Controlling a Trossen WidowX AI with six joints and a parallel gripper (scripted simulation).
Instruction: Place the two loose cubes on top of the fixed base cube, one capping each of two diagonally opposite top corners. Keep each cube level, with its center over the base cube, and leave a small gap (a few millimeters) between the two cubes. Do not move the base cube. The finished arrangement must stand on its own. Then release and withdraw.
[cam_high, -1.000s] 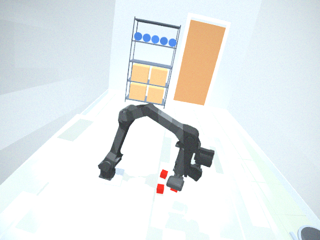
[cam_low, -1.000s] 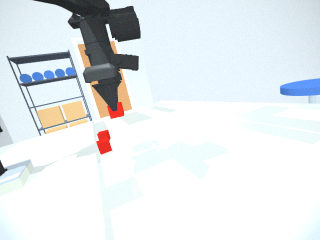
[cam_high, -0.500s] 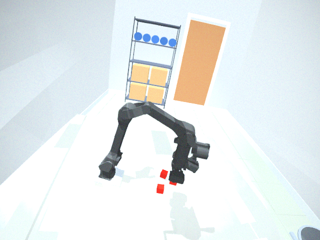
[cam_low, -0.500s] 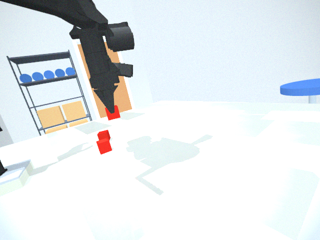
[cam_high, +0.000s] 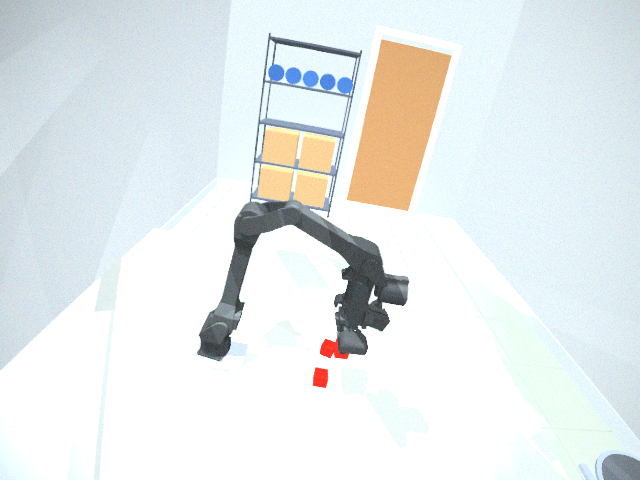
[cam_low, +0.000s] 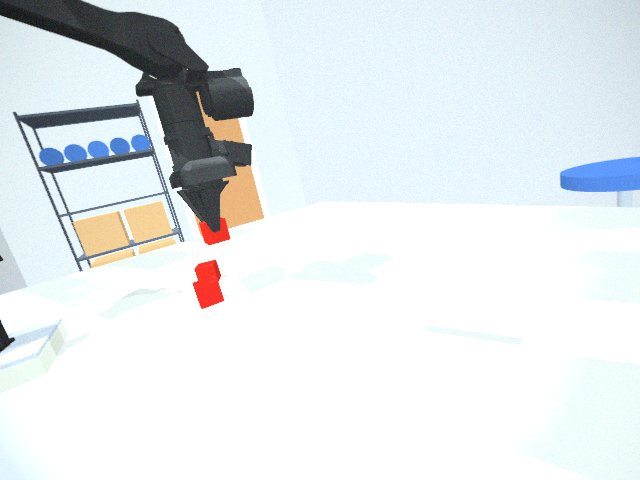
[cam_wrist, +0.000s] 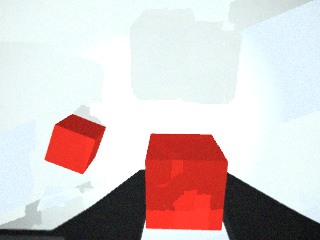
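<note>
Three red cubes are in view, all the same size. My gripper (cam_low: 212, 223) is shut on one red cube (cam_low: 215, 231) and holds it in the air, pointing down. The held cube fills the lower middle of the wrist view (cam_wrist: 184, 183) between the dark fingers, and it is partly hidden by the gripper in the top view (cam_high: 341, 354). A second red cube (cam_high: 326, 347) lies on the table just left of the gripper. A third red cube (cam_high: 320, 377) lies nearer the camera. In the exterior view they are the far cube (cam_low: 207, 269) and the near cube (cam_low: 208, 293). I cannot tell which is the base. One table cube (cam_wrist: 75, 143) shows to the left in the wrist view.
The arm's base (cam_high: 214, 341) stands left of the cubes. A shelf (cam_high: 305, 124) with boxes and blue balls and an orange door (cam_high: 398, 124) are at the far wall. A blue round table (cam_low: 602, 178) is at the right.
</note>
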